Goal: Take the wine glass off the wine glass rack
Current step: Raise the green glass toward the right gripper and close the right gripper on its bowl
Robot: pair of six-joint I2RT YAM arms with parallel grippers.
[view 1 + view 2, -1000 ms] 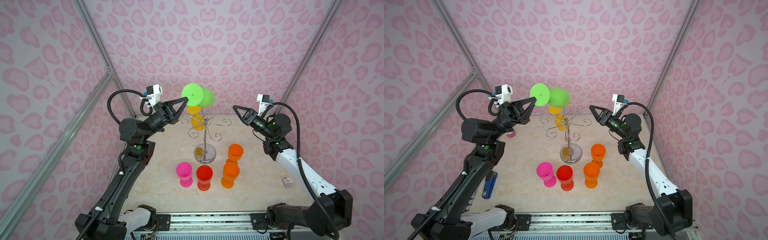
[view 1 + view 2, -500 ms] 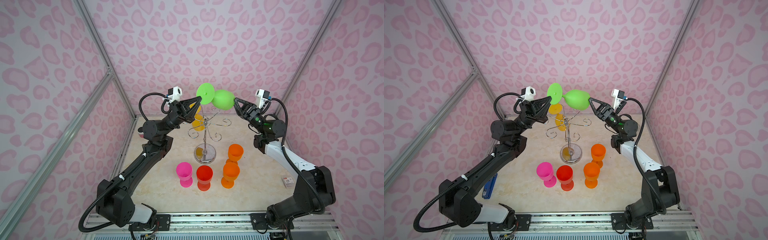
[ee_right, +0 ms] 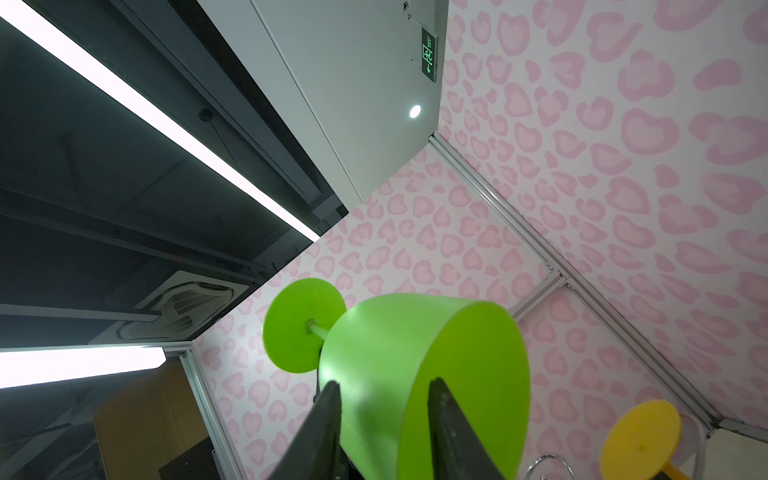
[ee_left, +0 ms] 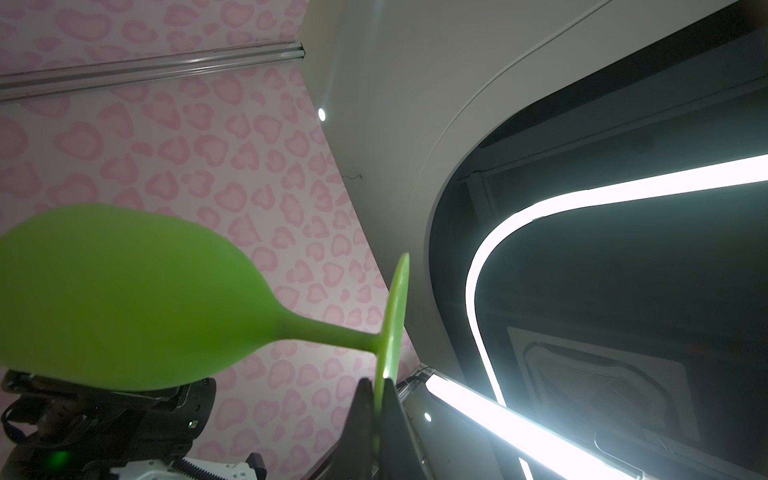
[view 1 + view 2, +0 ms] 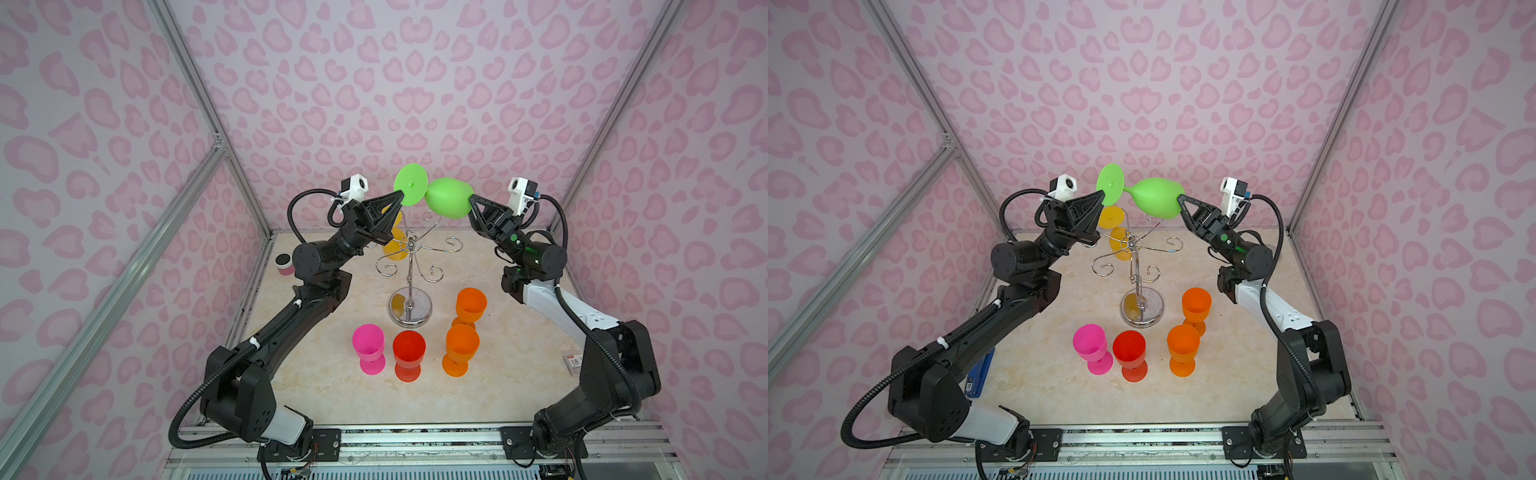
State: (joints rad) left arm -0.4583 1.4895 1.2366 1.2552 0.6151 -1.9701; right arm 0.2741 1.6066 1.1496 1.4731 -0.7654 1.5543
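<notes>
Green exit sign (image 3: 429, 54) on ceiling: arrow, running figure; lettering too small to read.

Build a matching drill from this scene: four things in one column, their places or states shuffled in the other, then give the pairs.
Column one
1. green wine glass
2. yellow wine glass
3. pink wine glass
4. left gripper

Column two
A. standing upright on the table
B. shut on the rim of a glass's foot
C. hanging from the wine glass rack
D. lying sideways in the air, off the rack

Pairs: 1-D, 2-C, 3-A, 4-B
</notes>
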